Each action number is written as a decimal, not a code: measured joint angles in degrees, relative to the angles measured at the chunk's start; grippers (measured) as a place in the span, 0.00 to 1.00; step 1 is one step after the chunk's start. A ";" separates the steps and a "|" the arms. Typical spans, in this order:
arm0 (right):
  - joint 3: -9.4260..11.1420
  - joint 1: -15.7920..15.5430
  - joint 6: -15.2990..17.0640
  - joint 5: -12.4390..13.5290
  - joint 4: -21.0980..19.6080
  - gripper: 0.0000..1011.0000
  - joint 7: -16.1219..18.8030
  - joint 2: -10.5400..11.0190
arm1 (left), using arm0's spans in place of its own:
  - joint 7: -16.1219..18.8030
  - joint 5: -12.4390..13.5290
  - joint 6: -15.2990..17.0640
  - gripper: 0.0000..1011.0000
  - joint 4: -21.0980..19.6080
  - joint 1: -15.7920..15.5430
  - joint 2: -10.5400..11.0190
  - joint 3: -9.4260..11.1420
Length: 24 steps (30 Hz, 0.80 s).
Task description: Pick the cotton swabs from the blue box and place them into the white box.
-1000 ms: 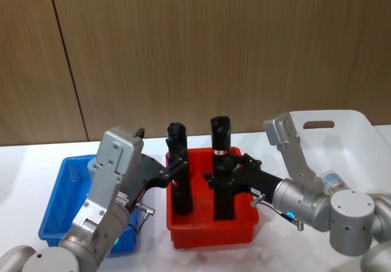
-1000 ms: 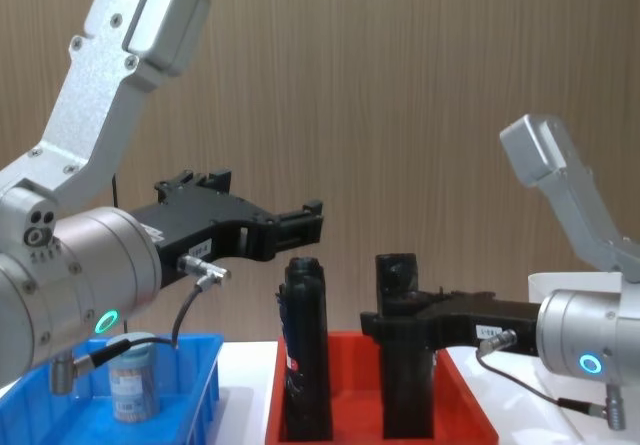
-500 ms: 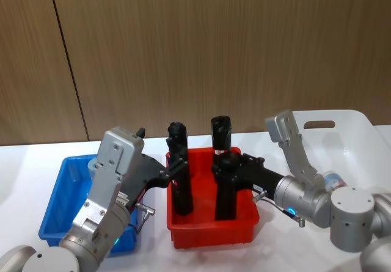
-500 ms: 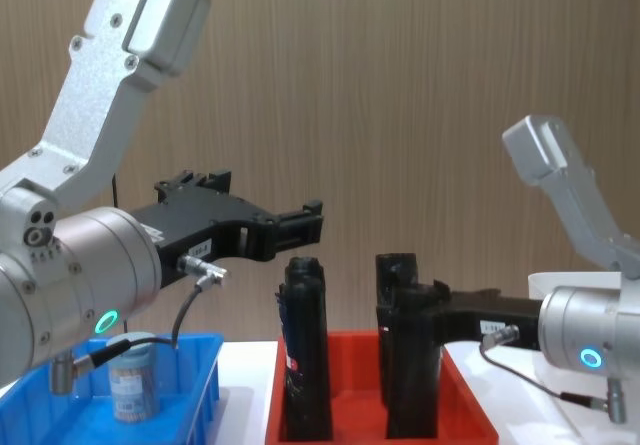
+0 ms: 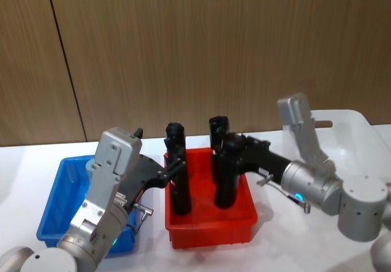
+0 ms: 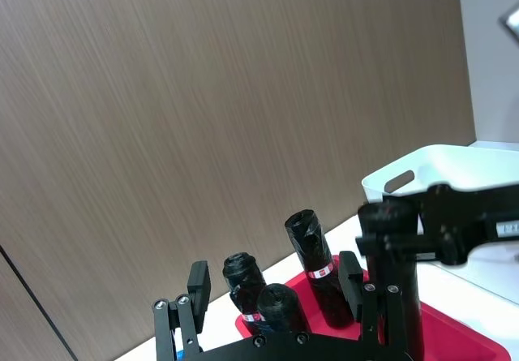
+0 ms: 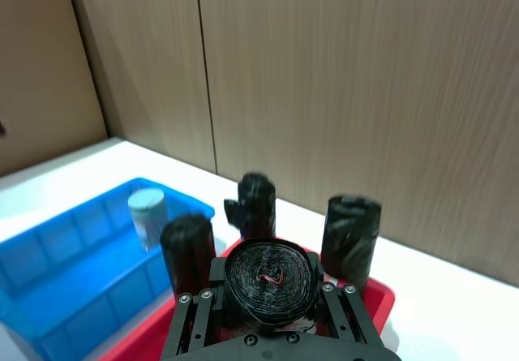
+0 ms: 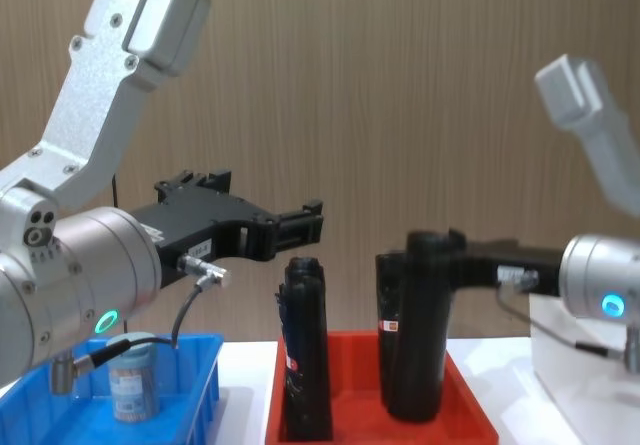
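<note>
One cotton swabs jar (image 8: 133, 380) stands upright in the blue box (image 8: 197, 367), a clear jar with a pale lid (image 7: 148, 215). My left gripper (image 8: 303, 223) hangs open above the gap between the blue box (image 5: 58, 202) and the red tray, holding nothing. In the left wrist view its fingers (image 6: 198, 281) stand wide apart. My right gripper (image 5: 229, 154) is shut on a tall black roll (image 8: 418, 330), lifted over the red tray. The white box (image 5: 351, 128) sits at the far right.
The red tray (image 5: 211, 230) lies between the two boxes. Three more black rolls stand in it, two at the left (image 5: 178, 177) and one at the back (image 5: 217, 131). A wood-panelled wall rises behind the white table.
My right gripper has risen and drawn back toward the right with the black roll in it, its arm swinging up. The left arm and the jar have not moved.
</note>
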 joint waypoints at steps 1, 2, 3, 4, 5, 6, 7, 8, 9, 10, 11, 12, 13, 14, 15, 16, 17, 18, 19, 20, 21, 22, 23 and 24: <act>0.30 -0.16 0.22 0.31 -1.15 0.54 -0.11 0.26 | 0.00 0.00 0.00 0.99 0.00 0.00 0.00 0.00; 0.45 -0.22 0.31 0.49 -1.66 0.54 -0.19 0.38 | 0.00 0.00 0.00 0.99 0.00 0.00 0.00 0.00; 0.59 -0.28 0.44 0.68 -2.19 0.54 -0.29 0.51 | 0.00 0.00 0.00 0.99 0.00 0.00 0.00 0.00; 0.90 -0.38 0.61 1.01 -3.22 0.54 -0.44 0.77 | 0.00 0.00 0.00 0.99 0.00 0.00 0.00 0.00; 1.11 -0.44 0.67 1.13 -3.92 0.54 -0.52 0.95 | 0.00 0.00 0.00 0.99 0.00 0.00 0.00 0.00; 1.23 -0.47 0.72 1.23 -4.28 0.54 -0.63 1.06 | 0.00 0.00 0.00 0.99 0.00 0.00 0.00 0.00; 1.56 -0.53 0.83 1.52 -5.26 0.54 -0.86 1.36 | 0.00 0.00 0.00 0.99 0.00 0.00 0.00 0.00; 1.78 -0.57 0.87 1.61 -5.93 0.54 -0.95 1.57 | 0.00 0.00 0.00 0.99 0.00 0.00 0.00 0.00; 2.02 -0.61 0.92 1.74 -6.45 0.54 -1.12 1.79 | 0.00 0.00 0.00 0.99 0.00 0.00 0.00 0.00; 2.41 -0.67 0.99 1.98 -7.50 0.54 -1.40 2.11 | 0.00 0.00 0.00 0.99 0.00 0.00 0.00 0.00; 2.62 -0.68 1.00 2.01 -7.97 0.54 -1.55 2.29 | 0.00 0.00 0.00 0.99 0.00 0.00 0.00 0.00; 2.85 -0.70 1.02 2.07 -8.42 0.54 -1.77 2.48 | 0.00 0.00 0.00 0.99 0.00 0.00 0.00 0.00; 3.06 -0.72 1.02 2.12 -8.84 0.54 -1.92 2.65 | 0.00 0.00 0.00 0.99 0.00 0.00 0.00 0.00; 3.53 -0.77 1.05 2.24 -9.71 0.54 -2.28 3.08 | 0.00 0.00 0.00 0.99 0.00 0.00 0.00 0.00; 3.74 -0.79 1.06 2.29 -10.10 0.54 -2.43 3.28 | 0.00 0.00 0.00 0.99 0.00 0.00 0.00 0.00; 3.87 -0.80 1.06 2.31 -10.30 0.54 -2.62 3.41 | 0.00 0.00 0.00 0.99 0.00 0.00 0.00 0.00; 4.15 -0.82 1.07 2.32 -10.74 0.54 -2.86 3.67 | 0.00 0.00 0.00 0.99 0.00 0.00 0.00 0.00; 4.58 -0.85 1.07 2.32 -11.33 0.54 -3.24 4.07 | 0.00 0.00 0.00 0.99 0.00 0.00 0.00 0.00; 4.85 -0.86 1.07 2.27 -11.66 0.54 -3.52 4.32 | 0.00 0.00 0.00 0.99 0.00 0.00 0.00 0.00; 5.28 -0.89 1.07 2.10 -12.14 0.54 -3.91 4.73 | 0.00 0.00 0.00 0.99 0.00 0.00 0.00 0.00; 5.48 -0.89 1.06 1.98 -12.32 0.54 -4.09 4.92 | 0.00 0.00 0.00 0.99 0.00 0.00 0.00 0.00; 5.74 -0.90 1.04 1.89 -12.53 0.54 -4.29 5.18 | 0.00 0.00 0.00 0.99 0.00 0.00 0.00 0.00; 5.89 -0.90 1.01 1.80 -12.63 0.54 -4.49 5.32 | 0.00 0.00 0.00 0.99 0.00 0.00 0.00 0.00; 6.13 -0.90 0.97 1.61 -12.78 0.54 -4.76 5.55 | 0.00 0.00 0.00 0.99 0.00 0.00 0.00 0.00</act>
